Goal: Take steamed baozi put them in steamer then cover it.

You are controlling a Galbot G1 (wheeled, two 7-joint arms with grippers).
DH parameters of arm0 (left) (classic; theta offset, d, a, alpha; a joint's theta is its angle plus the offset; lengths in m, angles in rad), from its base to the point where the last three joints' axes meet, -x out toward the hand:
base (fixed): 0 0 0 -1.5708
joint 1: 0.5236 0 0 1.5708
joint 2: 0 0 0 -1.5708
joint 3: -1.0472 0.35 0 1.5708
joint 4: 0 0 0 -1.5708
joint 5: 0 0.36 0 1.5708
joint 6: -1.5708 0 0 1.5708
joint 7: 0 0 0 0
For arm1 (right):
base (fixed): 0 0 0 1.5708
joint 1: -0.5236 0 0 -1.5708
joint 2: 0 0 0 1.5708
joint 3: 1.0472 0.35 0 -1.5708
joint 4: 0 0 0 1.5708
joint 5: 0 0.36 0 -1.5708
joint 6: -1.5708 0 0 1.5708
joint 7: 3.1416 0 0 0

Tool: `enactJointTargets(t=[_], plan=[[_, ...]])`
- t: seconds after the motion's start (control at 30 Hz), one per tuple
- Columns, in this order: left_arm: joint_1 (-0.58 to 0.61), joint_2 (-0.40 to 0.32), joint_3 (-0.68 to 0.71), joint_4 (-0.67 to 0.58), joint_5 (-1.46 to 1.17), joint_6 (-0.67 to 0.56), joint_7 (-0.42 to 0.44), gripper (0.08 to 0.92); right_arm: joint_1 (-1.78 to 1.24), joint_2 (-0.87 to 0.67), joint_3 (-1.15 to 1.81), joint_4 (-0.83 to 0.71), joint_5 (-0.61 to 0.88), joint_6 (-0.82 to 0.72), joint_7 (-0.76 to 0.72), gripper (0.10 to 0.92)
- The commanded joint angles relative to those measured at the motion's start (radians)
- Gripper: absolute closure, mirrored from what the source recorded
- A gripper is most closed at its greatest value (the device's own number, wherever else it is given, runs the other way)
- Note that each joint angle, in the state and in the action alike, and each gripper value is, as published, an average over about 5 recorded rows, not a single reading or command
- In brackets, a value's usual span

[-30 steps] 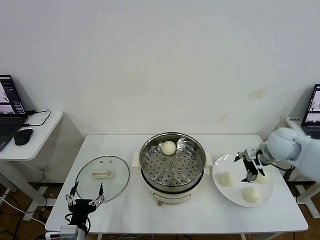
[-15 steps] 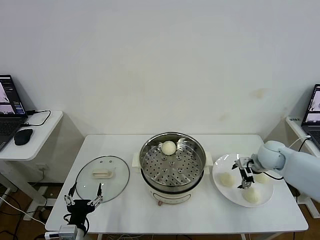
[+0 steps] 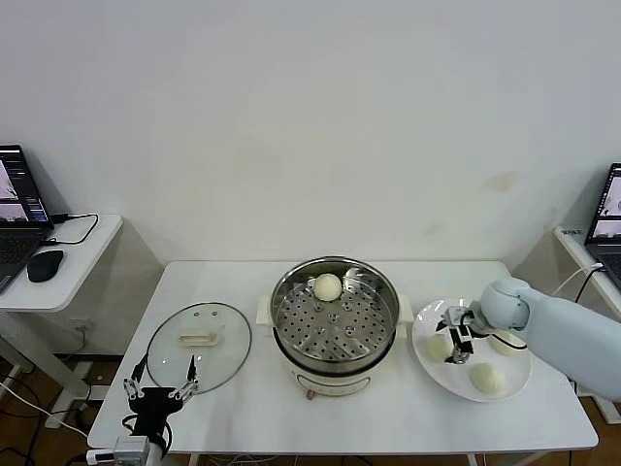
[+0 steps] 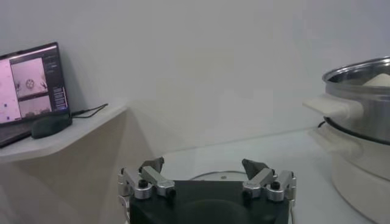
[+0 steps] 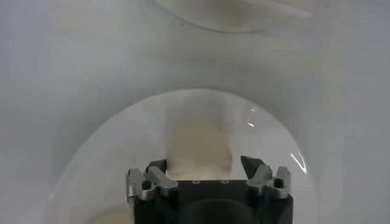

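The steamer point(image 3: 335, 323) stands mid-table with one baozi point(image 3: 328, 286) on the far side of its perforated tray. Three baozi lie on a white plate point(image 3: 425, 360) to its right: one at the plate's left point(image 3: 438, 346), one at its front point(image 3: 487, 378), one behind the arm point(image 3: 506, 343). My right gripper point(image 3: 456, 338) is open just over the left baozi, which shows between the open fingers in the right wrist view point(image 5: 198, 149). My left gripper point(image 3: 162, 382) is open and empty at the table's front left, also seen in the left wrist view point(image 4: 205, 166).
A glass lid point(image 3: 199, 345) with a white knob lies flat on the table left of the steamer. A side desk point(image 3: 78, 257) with a laptop and mouse stands at far left. Another laptop point(image 3: 609, 216) is at the right edge.
My right gripper has moved left across the plate and down, from over the plate's middle to over the left baozi. The left arm has not moved.
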Motion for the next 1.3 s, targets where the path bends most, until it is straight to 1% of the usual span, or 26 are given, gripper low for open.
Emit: enactJointTargets(t=[0.03,0.13,0.33,0.57,0.73,0.87,1.0,1.17,1.3], plan=[[-0.001,0.000,0.001,0.000,0.001,0.000,0.000,0.177,-0.019,0.024,0.011,-0.020,-0.008,0.000,0.000,0.367],[-0.002,-0.001,0.003,-0.001,0.001,0.000,0.000,0.177,-0.014,0.019,0.013,-0.016,0.001,-0.001,-0.008,0.399],[-0.005,0.002,0.005,-0.001,0.002,0.001,0.000,0.177,0.081,-0.035,-0.014,0.039,0.049,-0.010,-0.043,0.406],[-0.013,0.006,0.016,0.000,0.001,0.002,0.001,0.177,0.416,-0.126,-0.223,0.145,0.183,-0.033,-0.107,0.406],[-0.016,0.010,0.024,-0.001,-0.002,0.001,0.002,0.177,0.742,-0.134,-0.424,0.216,0.278,-0.052,-0.139,0.402],[-0.018,0.016,0.025,-0.002,-0.008,0.001,0.002,0.177,0.955,-0.088,-0.546,0.269,0.367,-0.076,-0.133,0.397],[-0.021,0.019,0.025,-0.003,-0.012,0.001,0.002,0.177,1.062,0.000,-0.596,0.331,0.518,-0.126,-0.085,0.391],[-0.023,0.020,0.020,-0.005,-0.015,0.000,0.001,0.177,1.030,0.152,-0.576,0.380,0.683,-0.225,0.014,0.389],[-0.025,0.019,0.014,-0.002,-0.017,0.000,0.001,0.177,0.929,0.266,-0.539,0.360,0.743,-0.285,0.090,0.389]])
